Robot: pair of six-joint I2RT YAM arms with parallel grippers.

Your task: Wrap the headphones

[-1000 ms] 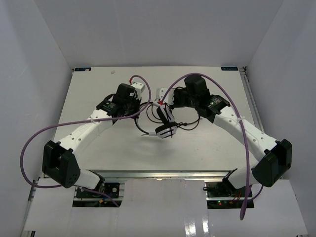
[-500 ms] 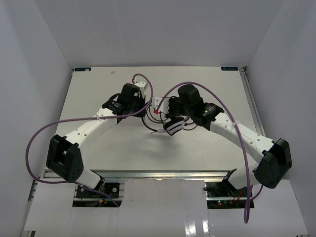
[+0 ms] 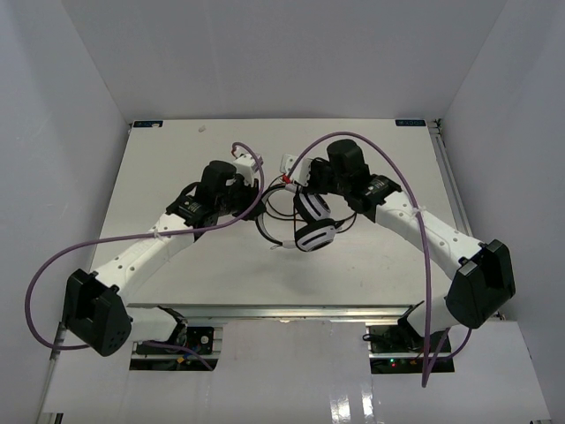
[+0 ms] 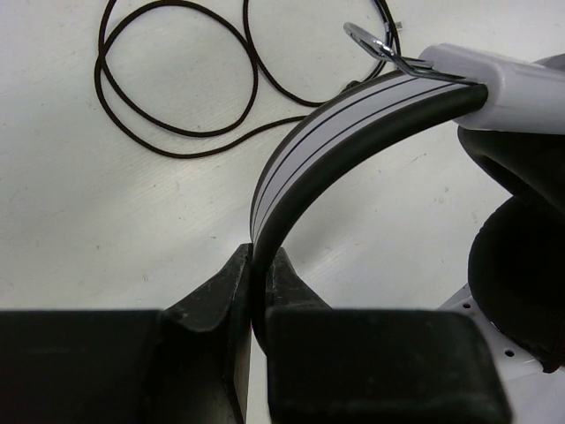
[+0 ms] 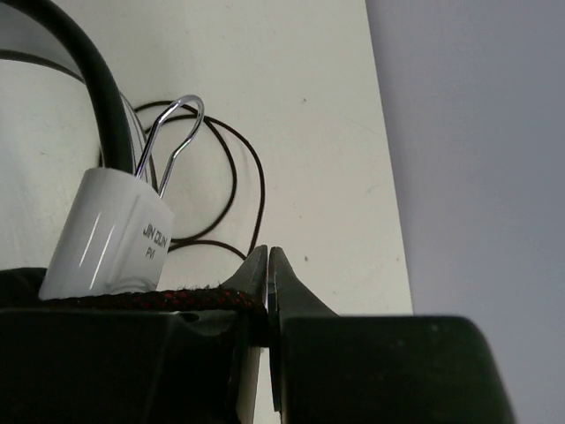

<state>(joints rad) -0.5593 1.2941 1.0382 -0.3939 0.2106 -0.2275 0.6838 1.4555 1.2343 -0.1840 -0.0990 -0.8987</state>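
Observation:
The headphones (image 3: 311, 223) hang between my two grippers just above the white table (image 3: 177, 159), with white-and-black earcups (image 3: 316, 237) toward the near side. My left gripper (image 3: 260, 199) is shut on the grey-and-black striped headband (image 4: 309, 150), which runs between its jaws (image 4: 259, 265). My right gripper (image 3: 297, 185) is shut (image 5: 267, 265) on a red-and-black braided cord (image 5: 132, 300) beside the headset's white slider block (image 5: 110, 234). The thin black cord (image 4: 177, 79) lies in loose loops on the table and also shows in the right wrist view (image 5: 238, 168).
Purple robot cables (image 3: 371, 150) arch over both arms. White walls enclose the table on three sides. The table's right edge (image 5: 388, 177) runs well to the right of the right gripper. A black ear pad (image 4: 521, 274) fills the right of the left wrist view.
Both grippers have kept their hold and swung the headphones round; the earcups now hang nearer and further right. The left wrist came nearer, the right wrist rose toward the back.

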